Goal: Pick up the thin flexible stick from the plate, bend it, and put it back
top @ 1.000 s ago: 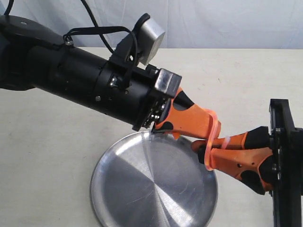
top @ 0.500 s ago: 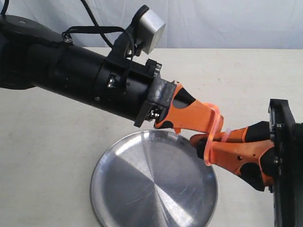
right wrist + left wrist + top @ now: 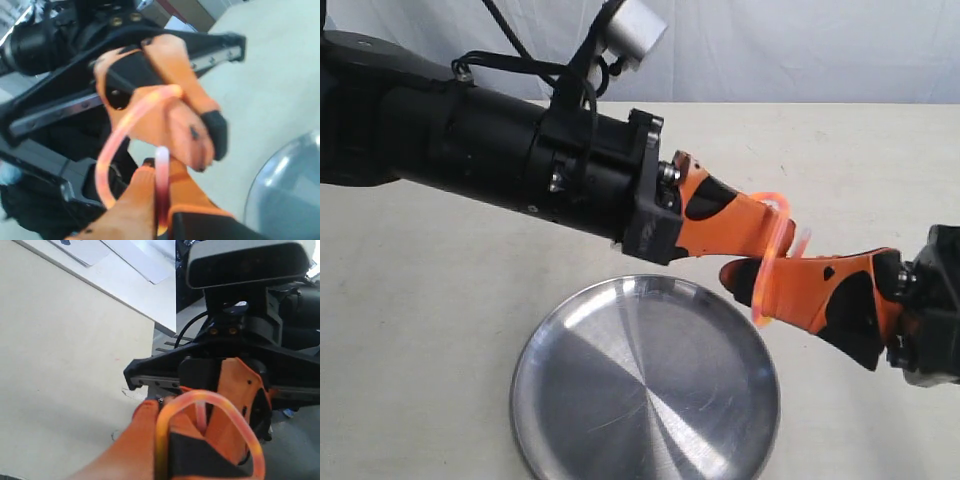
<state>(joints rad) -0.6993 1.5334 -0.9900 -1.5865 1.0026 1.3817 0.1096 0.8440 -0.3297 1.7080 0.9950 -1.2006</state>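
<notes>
The stick (image 3: 779, 255) is a thin orange-red strand bent into a tight loop in the air above the table, just beyond the plate's far right rim. My left gripper (image 3: 782, 232) is shut on one part of it and my right gripper (image 3: 745, 285) is shut on another, tips almost touching. In the left wrist view the stick (image 3: 235, 417) arches over the left gripper (image 3: 164, 415). In the right wrist view the stick (image 3: 117, 135) curves from the right gripper (image 3: 162, 170), pale end showing. The round steel plate (image 3: 645, 385) lies bare below; its rim (image 3: 280, 165) shows.
The pale tabletop (image 3: 420, 300) spreads around the plate. The thick black left arm (image 3: 490, 155) crosses the upper left of the exterior view. White sheets (image 3: 130, 260) lie at the table's far edge in the left wrist view.
Both wrists have rotated and the right gripper has risen slightly, twisting the stick into a tighter, more upright loop. The grippers stay tip to tip. The plate has not moved.
</notes>
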